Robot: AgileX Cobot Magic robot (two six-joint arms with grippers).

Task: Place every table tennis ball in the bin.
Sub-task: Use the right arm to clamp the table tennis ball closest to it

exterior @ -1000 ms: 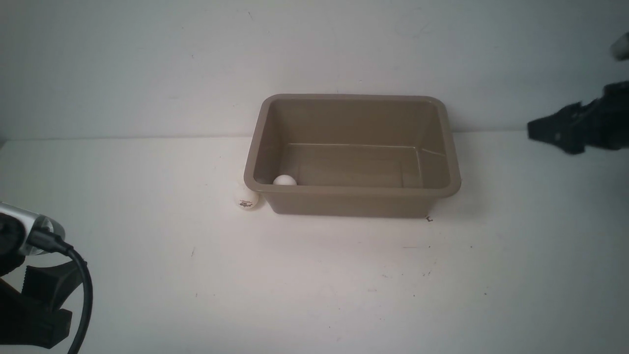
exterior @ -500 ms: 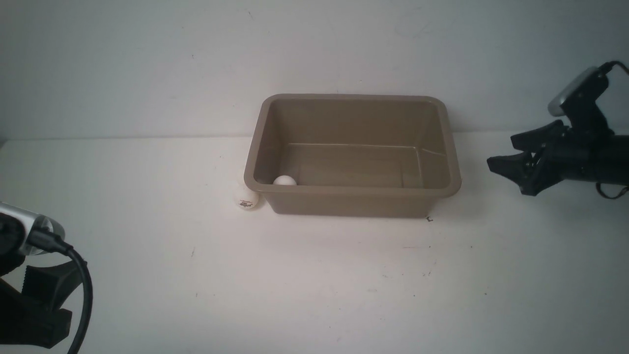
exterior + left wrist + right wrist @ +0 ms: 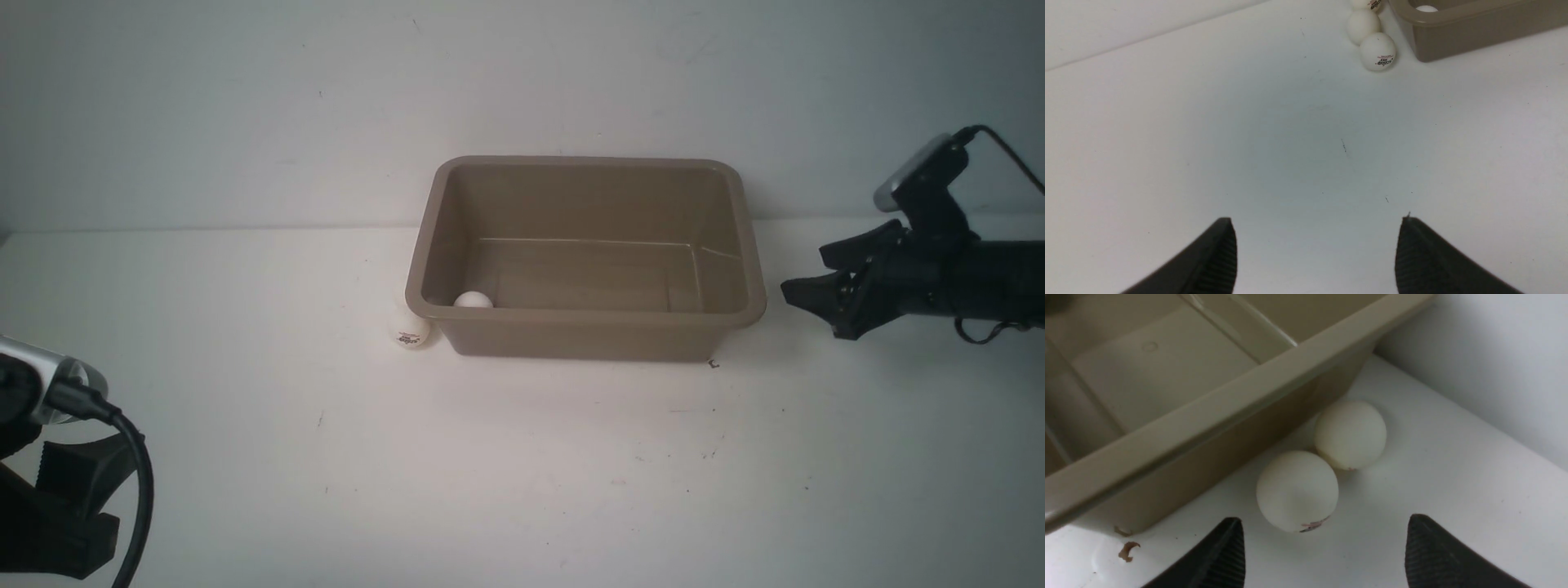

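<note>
Black right gripper (image 3: pixel 804 272) has swung down beside the taupe bin (image 3: pixel 588 316), jaws spread empty near two table tennis balls (image 3: pixel 1297 490); left gripper (image 3: pixel 1316 222) unmoved, released too.

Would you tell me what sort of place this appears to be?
Likely a robot lab test bench: a plain white tabletop against a white wall, a rectangular taupe-brown plastic bin with small white table tennis balls beside it, and the black right gripper nearby.
</note>
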